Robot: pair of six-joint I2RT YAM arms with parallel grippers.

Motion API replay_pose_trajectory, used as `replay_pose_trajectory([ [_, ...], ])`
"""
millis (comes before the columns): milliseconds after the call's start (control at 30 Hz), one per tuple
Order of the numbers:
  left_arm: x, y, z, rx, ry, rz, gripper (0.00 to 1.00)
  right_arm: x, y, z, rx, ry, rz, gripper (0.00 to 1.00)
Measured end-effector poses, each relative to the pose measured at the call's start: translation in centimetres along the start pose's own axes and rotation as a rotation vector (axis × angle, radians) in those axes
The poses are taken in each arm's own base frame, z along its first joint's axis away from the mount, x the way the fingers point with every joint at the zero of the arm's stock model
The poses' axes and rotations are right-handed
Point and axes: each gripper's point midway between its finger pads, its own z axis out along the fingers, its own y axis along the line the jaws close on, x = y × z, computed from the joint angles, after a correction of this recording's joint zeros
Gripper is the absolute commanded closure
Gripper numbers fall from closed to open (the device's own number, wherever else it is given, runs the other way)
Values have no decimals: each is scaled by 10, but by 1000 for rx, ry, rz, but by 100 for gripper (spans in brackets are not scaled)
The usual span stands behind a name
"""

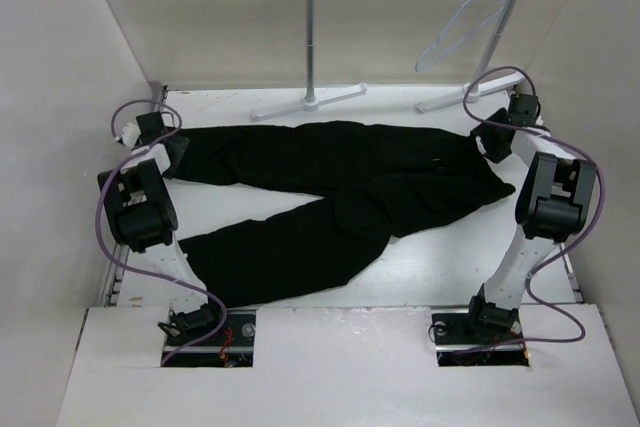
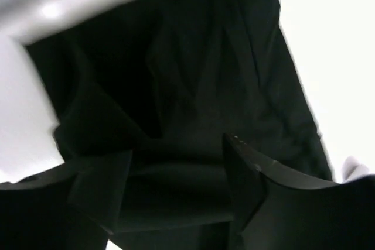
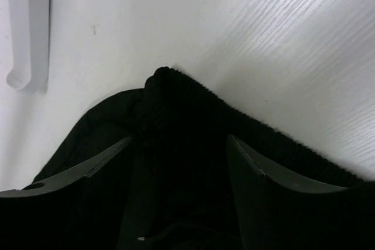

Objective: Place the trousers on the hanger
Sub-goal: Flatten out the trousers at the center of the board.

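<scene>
Looking down on the worktop [image 1: 420,272], we see the trousers [image 1: 350,177] lying flat across it. On the rack [image 1: 312,37] behind hangs the hanger [image 1: 462,22], its hook hard to make out. The left claw [image 2: 176,174] and right claw [image 3: 181,162] stand spread astride black cloth, fingertips lost against it.

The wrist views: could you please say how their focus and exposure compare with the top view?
Left wrist: blurred, the trousers nearly featureless black, table blown out white. Right wrist: sharper, their ribbed edge and table grain visible. Top external: evenly lit, sharp.
</scene>
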Motion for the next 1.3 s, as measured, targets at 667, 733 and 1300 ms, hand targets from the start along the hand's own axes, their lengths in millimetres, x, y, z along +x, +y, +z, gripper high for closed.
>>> replay_pose_trajectory([
  [667,-30,15,0,13,-24,-143,17,-52,-6,7,7,-13,180,85],
  [733,-21,1,-10,43,-14,-119,17,-66,-12,6,19,-54,215,52],
  [1300,63,105,-186,-49,5,102,35,98,95,-153,-287,-110,-66,79],
])
